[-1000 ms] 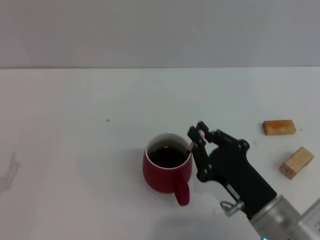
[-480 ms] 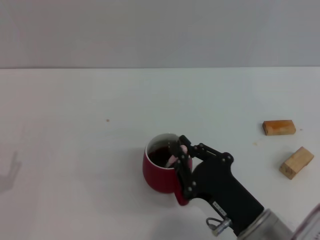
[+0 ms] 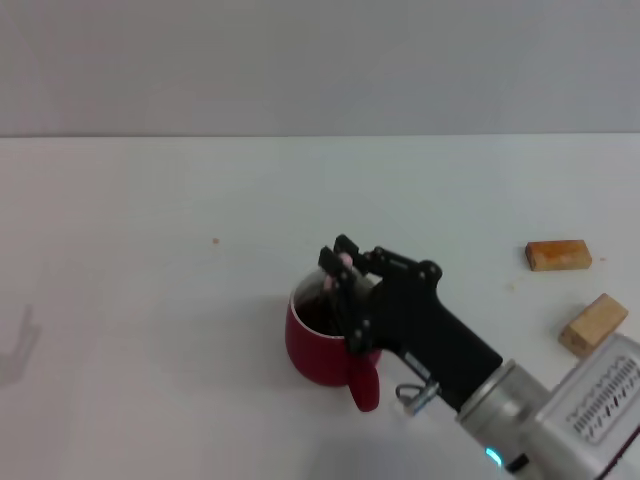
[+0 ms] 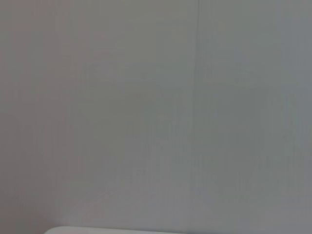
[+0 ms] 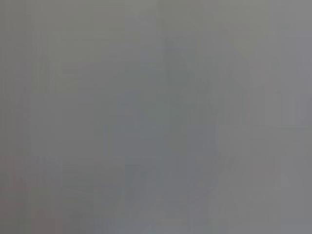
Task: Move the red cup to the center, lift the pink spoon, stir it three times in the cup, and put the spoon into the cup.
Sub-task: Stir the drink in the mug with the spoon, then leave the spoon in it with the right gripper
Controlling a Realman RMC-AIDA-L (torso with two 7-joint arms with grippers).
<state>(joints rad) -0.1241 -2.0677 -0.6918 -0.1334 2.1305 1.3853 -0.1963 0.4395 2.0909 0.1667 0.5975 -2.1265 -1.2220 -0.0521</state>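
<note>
Because the stirring needs the spoon's bowl down in the liquid, the right gripper point(image 3: 340, 262) hangs over the mouth of the red cup point(image 3: 322, 345), its jaws clenched on the pink spoon point(image 3: 344, 262), of which a pale pink tip shows between the black fingers and a little more below them. The lower end of the spoon is out of sight, so I judge rather than see that it reaches the dark liquid. The cup stands near the middle of the white surface point(image 3: 150, 300), its loop handle turned toward the robot. It looks rounded, glossy and ceramic, with a white inner wall. Two tan wooden blocks point(image 3: 558, 255) lie well apart to the right, matte and squared. The left gripper is out of sight.
</note>
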